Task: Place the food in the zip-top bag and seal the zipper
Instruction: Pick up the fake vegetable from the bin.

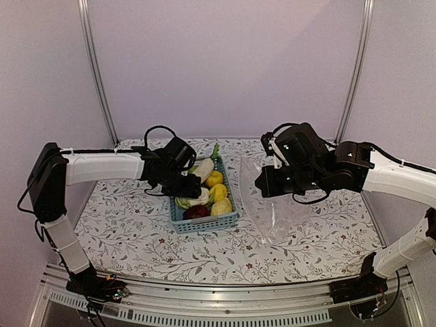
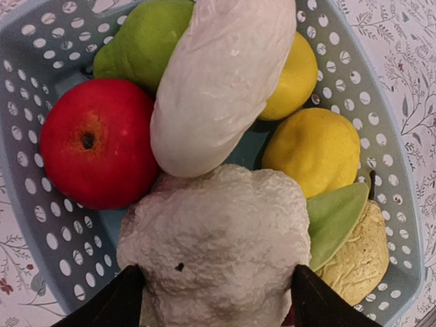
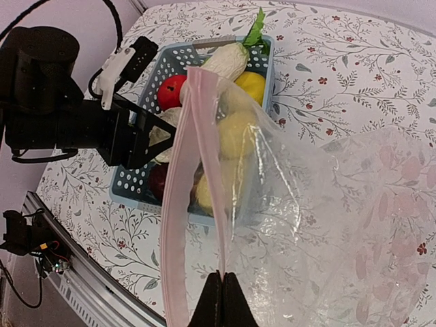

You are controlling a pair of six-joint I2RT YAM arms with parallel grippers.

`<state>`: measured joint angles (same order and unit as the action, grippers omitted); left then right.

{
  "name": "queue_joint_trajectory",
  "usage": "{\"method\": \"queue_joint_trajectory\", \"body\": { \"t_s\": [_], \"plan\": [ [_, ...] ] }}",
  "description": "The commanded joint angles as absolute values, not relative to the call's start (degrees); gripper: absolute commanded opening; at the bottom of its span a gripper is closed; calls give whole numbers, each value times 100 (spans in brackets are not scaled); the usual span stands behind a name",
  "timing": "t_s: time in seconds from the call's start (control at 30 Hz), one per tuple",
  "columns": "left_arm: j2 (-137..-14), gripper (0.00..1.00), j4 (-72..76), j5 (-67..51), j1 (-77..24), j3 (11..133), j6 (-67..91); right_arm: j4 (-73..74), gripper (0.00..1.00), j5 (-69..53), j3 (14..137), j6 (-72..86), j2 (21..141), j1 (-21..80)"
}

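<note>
The food lies in a light-blue basket (image 2: pixel 41 225): a white cauliflower (image 2: pixel 218 245), a long white radish (image 2: pixel 218 82), a red tomato (image 2: pixel 95 143), yellow lemons (image 2: pixel 320 150) and a green piece (image 2: pixel 139 41). My left gripper (image 2: pixel 218 300) reaches down into the basket, its fingers closing on both sides of the cauliflower. In the right wrist view, my right gripper (image 3: pixel 223 300) is shut on the pinkish zipper (image 3: pixel 178 204). It holds the zip-top bag (image 3: pixel 340 204) up off the table beside the basket, mouth gaping toward it. The bag holds no food.
The basket (image 1: pixel 203 221) stands mid-table, with the bag (image 1: pixel 276 214) draped down just to its right. The left arm (image 1: pixel 102 167) stretches in from the left, the right arm (image 1: pixel 381 174) from the right. Metal frame posts (image 1: pixel 95 68) rise at the back.
</note>
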<state>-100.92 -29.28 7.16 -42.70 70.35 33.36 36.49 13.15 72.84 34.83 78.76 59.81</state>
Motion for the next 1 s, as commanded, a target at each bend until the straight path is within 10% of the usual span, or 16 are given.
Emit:
{"method": "queue_joint_trajectory", "body": {
  "t_s": [0.0, 0.57, 0.97],
  "plan": [
    [-10397, 68, -3109, 641, -4289, 7031, 3250, 3570, 0, 1283, 7458, 3476, 7920, 5963],
    [-9460, 13, -2889, 791, -4289, 6567, 3279, 3568, 0, 1300, 7401, 3532, 7833, 5960],
    [-7791, 4, -2698, 505, -4447, 6164, 2624, 3536, 0, 1380, 7378, 3542, 7755, 5963]
  ]
}}
